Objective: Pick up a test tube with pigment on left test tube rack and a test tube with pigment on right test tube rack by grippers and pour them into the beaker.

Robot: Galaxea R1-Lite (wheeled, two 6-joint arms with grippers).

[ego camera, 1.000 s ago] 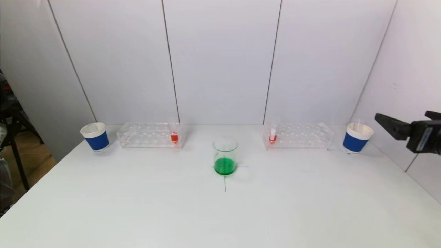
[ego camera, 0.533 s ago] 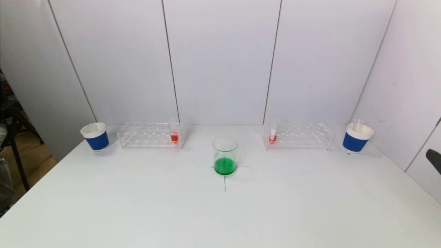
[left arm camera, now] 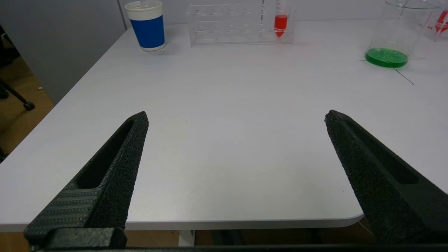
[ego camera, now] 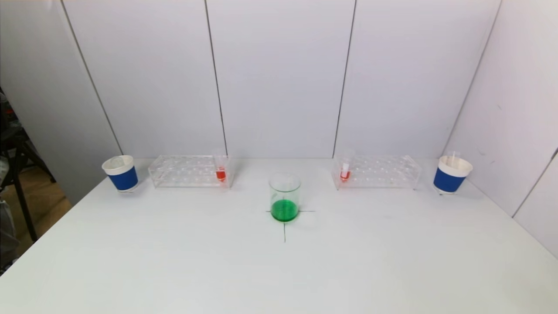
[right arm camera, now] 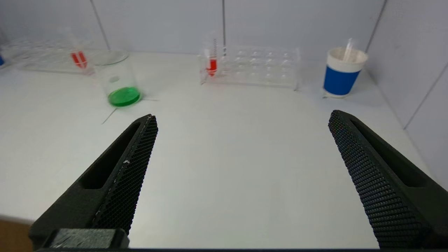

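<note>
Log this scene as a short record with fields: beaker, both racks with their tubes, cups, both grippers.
beaker: beaker at table centre on a cross mark, green liquid in the bottom
left rack: left rack, one tube with red pigment at its beaker-side end
right rack: right rack, one tube with red pigment at its beaker-side end
cups: blue-and-white cups outside each rack
left gripper: left gripper open, empty, near table's front edge
right gripper: right gripper open, empty, over the table

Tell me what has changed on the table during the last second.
The right arm left the head view at the right edge; its hand is open, holding nothing. The left hand is open too. Beaker, both racks' red tubes and cups stayed.
</note>
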